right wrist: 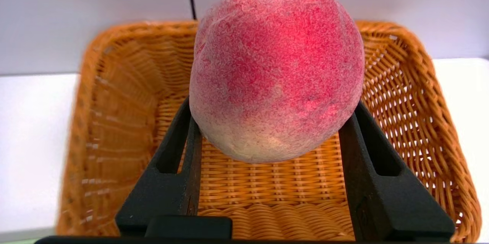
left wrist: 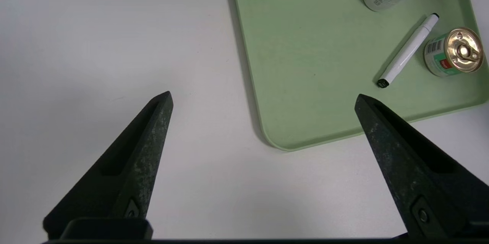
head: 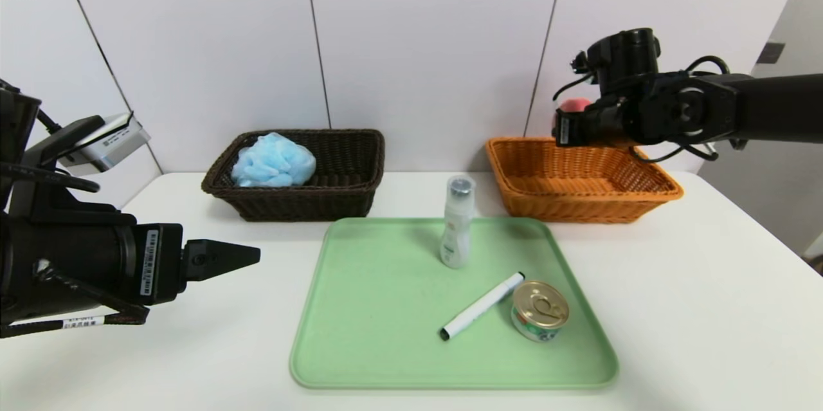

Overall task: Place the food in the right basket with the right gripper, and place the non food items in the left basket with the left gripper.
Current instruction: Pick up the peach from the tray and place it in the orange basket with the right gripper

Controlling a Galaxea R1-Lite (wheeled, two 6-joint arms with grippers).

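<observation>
Worktop point(head: 707, 308): white, carrying two baskets along its back edge and a tray near the front edge.
Tray point(head: 379, 308): pale green, midway across the worktop, in front of the gap between the baskets.
Left basket point(head: 347, 166): dark brown wicker, toward the back-left corner of the worktop; a blue bath pouf point(head: 273, 160) lies in its left end.
Right basket point(head: 617, 195): orange wicker, toward the back-right corner; the floor that shows in the right wrist view is bare.
Left gripper point(left wrist: 263, 100): raised over the worktop near its front-left corner, just off the tray's left edge, fingers spread wide with nothing between them.
Right gripper point(right wrist: 267, 122): raised above the right basket, fingers clamped on either side of a peach.
Peach point(right wrist: 277, 68): pink-red, held in the air over the right basket, clear of the wicker.
Bottle point(head: 456, 221): clear white, standing upright near the tray's back edge.
Can point(head: 540, 310): gold pull-tab lid, upright near the tray's front-right corner.
Marker point(head: 482, 305): white with black ends, lying slantwise on the tray, its far end just beside the can.
</observation>
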